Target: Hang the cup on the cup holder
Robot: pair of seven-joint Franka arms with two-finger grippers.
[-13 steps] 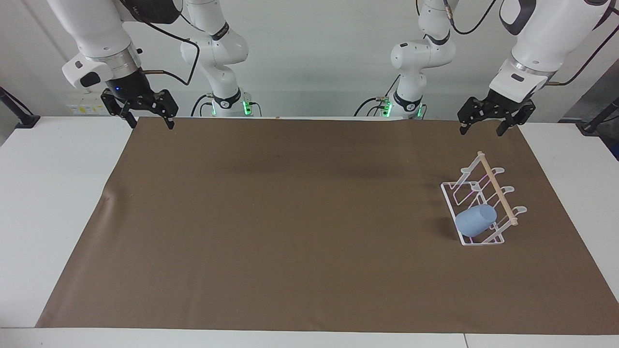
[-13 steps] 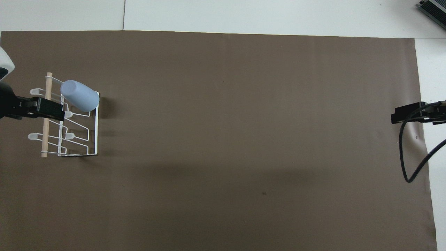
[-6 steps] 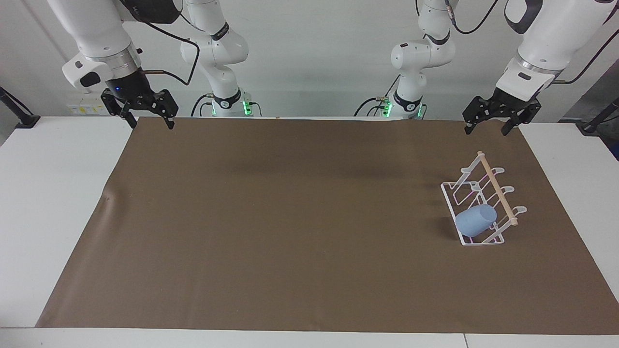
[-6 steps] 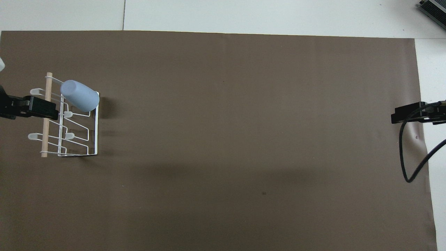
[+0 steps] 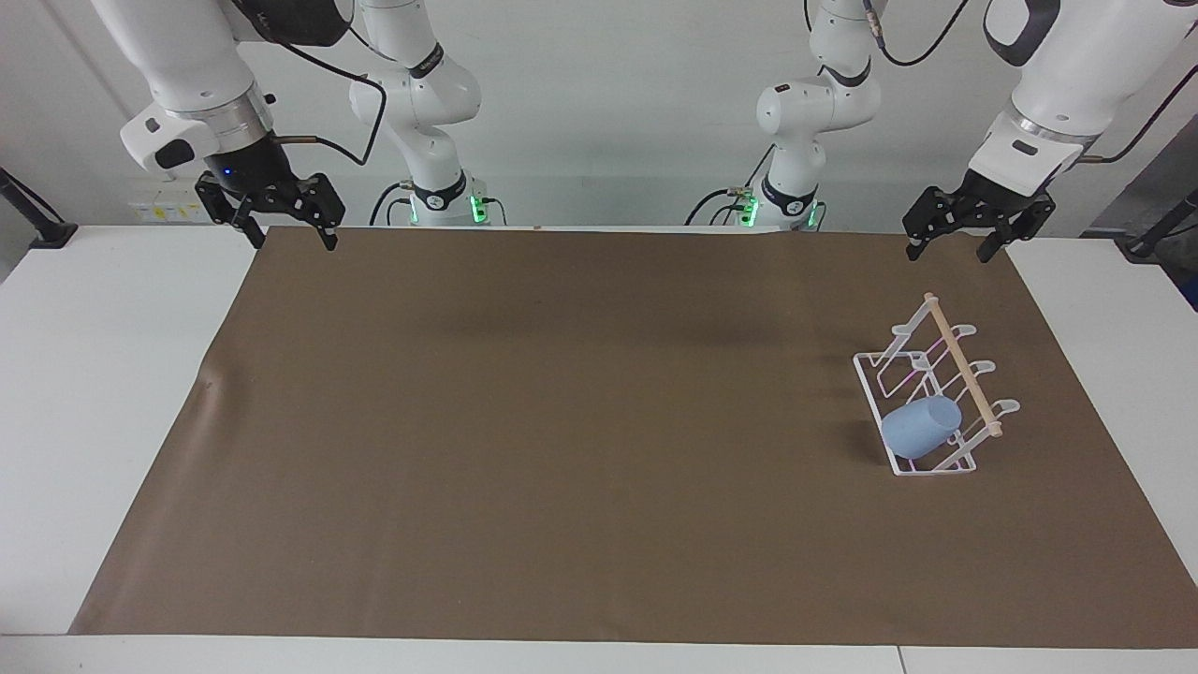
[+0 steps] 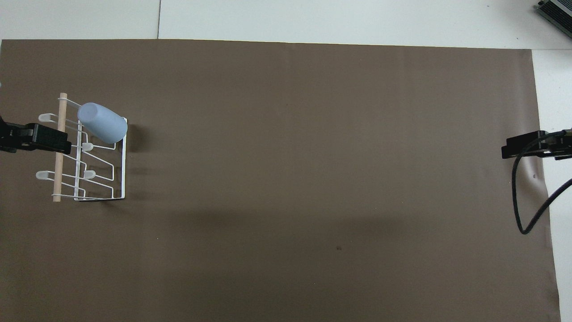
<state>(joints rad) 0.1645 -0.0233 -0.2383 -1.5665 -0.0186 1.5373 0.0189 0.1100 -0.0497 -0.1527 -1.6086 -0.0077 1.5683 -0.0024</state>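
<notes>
The light-blue cup (image 5: 922, 427) (image 6: 102, 123) sits tilted on a prong of the white wire cup holder (image 5: 959, 360) (image 6: 124, 170), at the end of the rack farther from the robots. The holder stands on the mat toward the left arm's end of the table. My left gripper (image 5: 946, 253) (image 6: 44, 138) hangs open and empty, raised over the mat's edge above the holder, touching nothing. My right gripper (image 5: 293, 241) (image 6: 527, 147) waits open and empty over the mat's edge at the right arm's end.
A brown mat (image 5: 562, 421) covers most of the white table (image 5: 112, 374). A black cable (image 6: 518, 201) loops down from the right arm. A grey device (image 6: 556, 11) lies at the table's corner farthest from the robots, at the right arm's end.
My left gripper has drawn away from the cup holder toward the left arm's end. The cup, the holder and the right arm have stayed still.
</notes>
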